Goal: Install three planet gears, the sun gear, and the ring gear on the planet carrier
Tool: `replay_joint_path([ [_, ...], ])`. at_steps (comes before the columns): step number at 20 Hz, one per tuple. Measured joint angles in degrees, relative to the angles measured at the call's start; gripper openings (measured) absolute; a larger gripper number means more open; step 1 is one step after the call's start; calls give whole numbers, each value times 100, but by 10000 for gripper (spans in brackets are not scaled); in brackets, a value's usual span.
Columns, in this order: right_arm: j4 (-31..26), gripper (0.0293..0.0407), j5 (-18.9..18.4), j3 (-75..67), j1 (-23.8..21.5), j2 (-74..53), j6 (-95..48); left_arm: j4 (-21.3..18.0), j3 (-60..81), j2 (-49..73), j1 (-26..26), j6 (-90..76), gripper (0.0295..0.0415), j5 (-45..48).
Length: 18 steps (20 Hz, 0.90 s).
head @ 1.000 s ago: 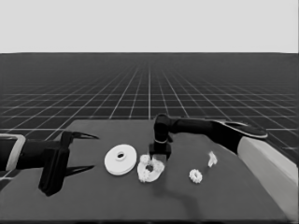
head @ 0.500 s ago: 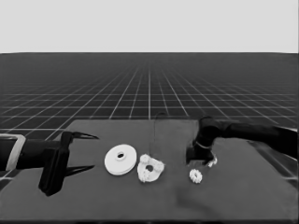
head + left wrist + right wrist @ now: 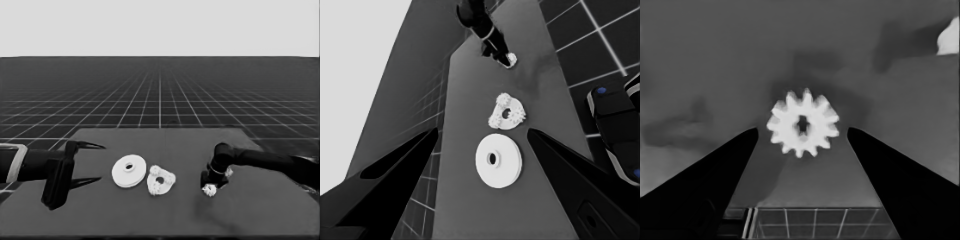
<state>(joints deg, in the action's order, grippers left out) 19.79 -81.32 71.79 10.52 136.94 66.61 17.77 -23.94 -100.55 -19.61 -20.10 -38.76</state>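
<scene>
The larger round part [image 3: 129,171] lies flat at the table's middle left. Right beside it is the smaller round part [image 3: 160,180], with small gears seated around its hole [image 3: 507,113]. One loose gear [image 3: 209,190] lies to the right. My right gripper [image 3: 209,185] is lowered over it, open, and the gear [image 3: 802,129] sits between the two fingers, untouched. My left gripper [image 3: 101,162] waits open over the table's left end, holding nothing, and its wrist view shows the larger round part [image 3: 498,160] nearest.
A thin white piece [image 3: 228,172] lies just behind the right gripper, partly hidden by it, and shows at a corner of the right wrist view [image 3: 950,37]. The table's front edge runs close to the loose gear. Dark machinery with blue lights [image 3: 615,130] stands past the table's edge.
The right gripper left the smaller round part, swung right across the table and came down over the loose gear. The left arm stayed still.
</scene>
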Motion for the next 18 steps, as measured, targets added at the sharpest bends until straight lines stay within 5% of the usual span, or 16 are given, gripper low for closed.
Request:
replay_joint_path([
  [6,110,385,84,126,125,50,-49,0,0,0,0,0,385,0],
  [8,113,314,86,130,128,51,-51,0,0,0,0,0,385,0],
  [9,114,309,87,130,126,51,-51,0,0,0,0,0,385,0],
  [16,115,309,88,130,127,52,-51,0,0,0,0,0,385,0],
  [18,-563,310,-334,-465,-638,-186,189,0,0,0,0,0,385,0],
])
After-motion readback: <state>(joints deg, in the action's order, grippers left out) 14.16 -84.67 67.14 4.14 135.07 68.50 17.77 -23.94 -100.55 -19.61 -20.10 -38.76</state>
